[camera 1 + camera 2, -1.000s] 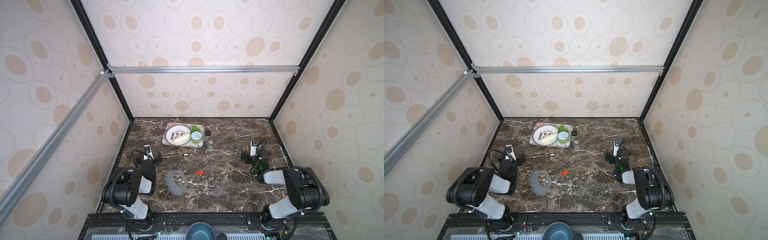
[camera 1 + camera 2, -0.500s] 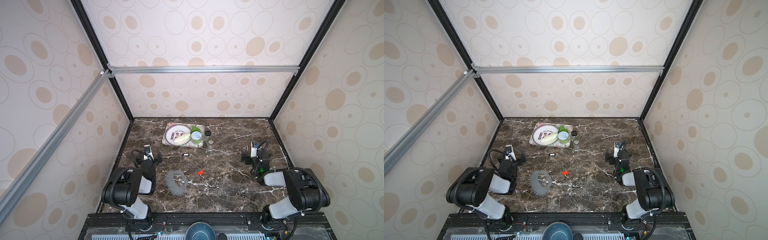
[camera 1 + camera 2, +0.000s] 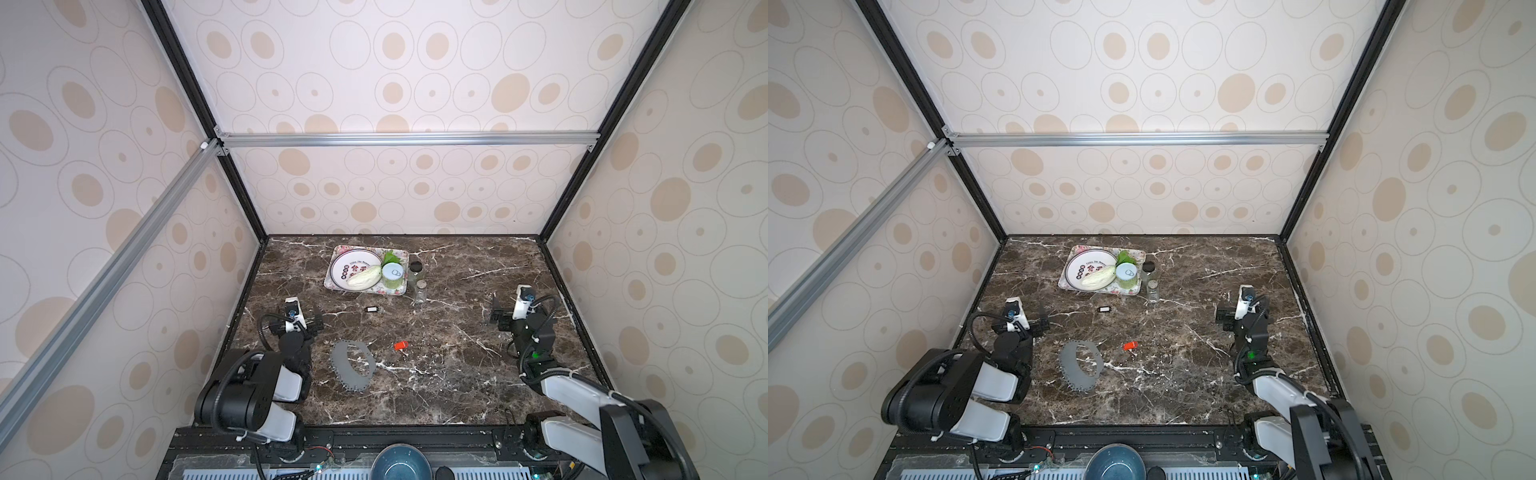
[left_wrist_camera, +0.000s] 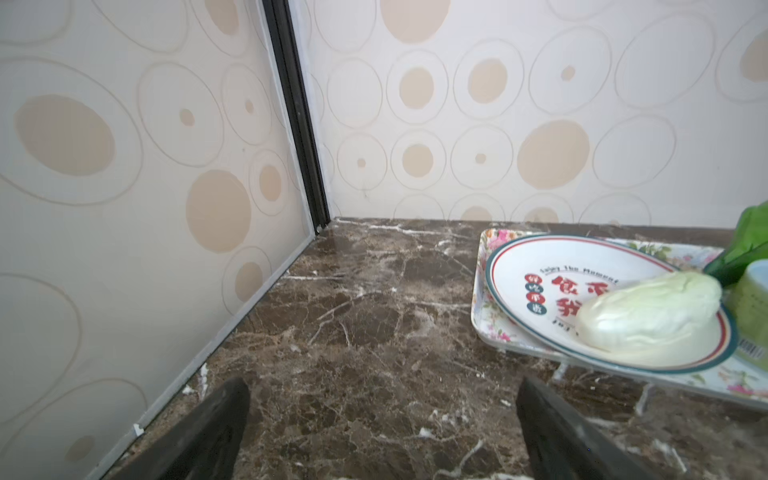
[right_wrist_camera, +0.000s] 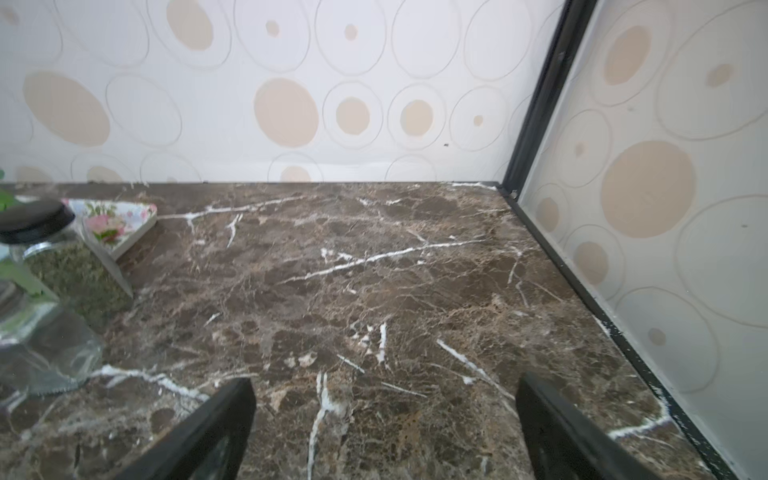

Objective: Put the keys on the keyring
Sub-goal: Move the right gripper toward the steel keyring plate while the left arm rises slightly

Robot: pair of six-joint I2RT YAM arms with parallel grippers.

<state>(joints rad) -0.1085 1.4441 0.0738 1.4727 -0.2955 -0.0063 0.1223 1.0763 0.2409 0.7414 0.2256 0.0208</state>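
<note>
- Right arm [image 3: 582,390] has shifted more than the left: its elbow has sunk toward the near edge, while the right gripper [image 5: 384,382] stays by the right wall, jaws wide apart and empty, probably readying a reach.
- Left arm [image 3: 249,386] sits folded; the left gripper [image 4: 382,384] is likewise spread and holds nothing.
- Keyring [image 3: 338,363] lies flat on the table [image 3: 457,374], nearer the left arm, so that arm could likely steady it.
- Red-orange key [image 3: 401,345] lies just right of the keyring; the black key [image 3: 372,309] lies farther back, toward the tray [image 3: 365,249]. Neither is threaded yet.
</note>
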